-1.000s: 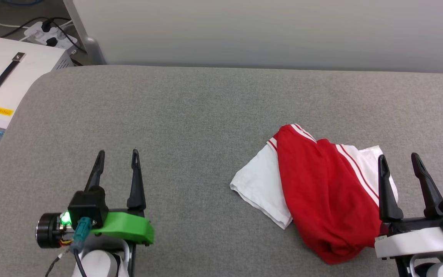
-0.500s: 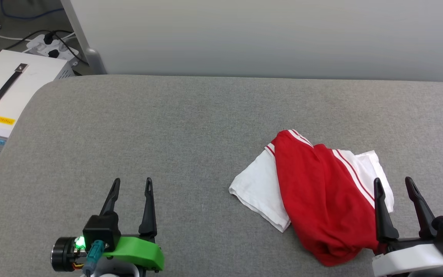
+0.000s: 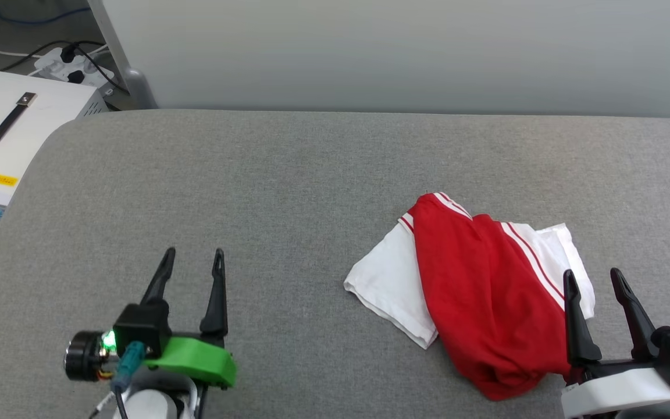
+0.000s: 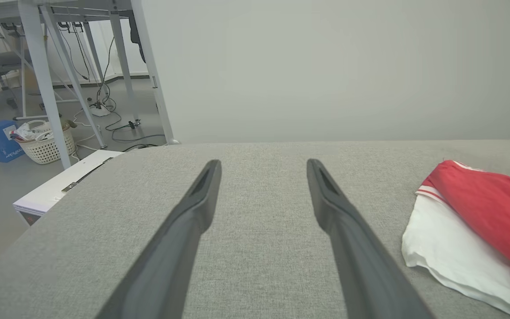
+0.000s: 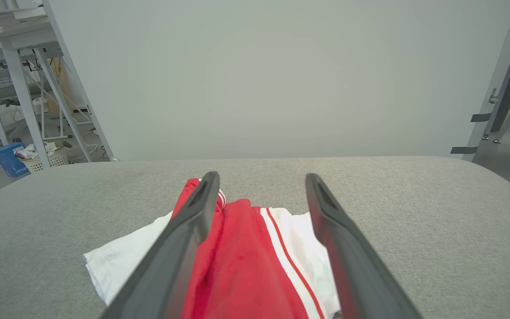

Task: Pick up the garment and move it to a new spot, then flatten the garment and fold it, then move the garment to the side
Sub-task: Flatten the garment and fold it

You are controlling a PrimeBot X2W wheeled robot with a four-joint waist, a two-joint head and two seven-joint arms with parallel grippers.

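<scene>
The garment [image 3: 486,302] lies crumpled in a loose heap on my right side of the grey cloth table [image 3: 288,192]: red body bunched on top, white sleeves spreading flat from under it on both sides, red-and-white striped trim along the folds

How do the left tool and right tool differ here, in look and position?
The left tool sits on a green bracket; the right tool sits on a white bracket. The left tool stands over the bare grey padded surface, well apart from the red-and-white jersey; the right tool is at the jersey's near right edge, overlapping the cloth in the head view. Both are open and empty.
</scene>
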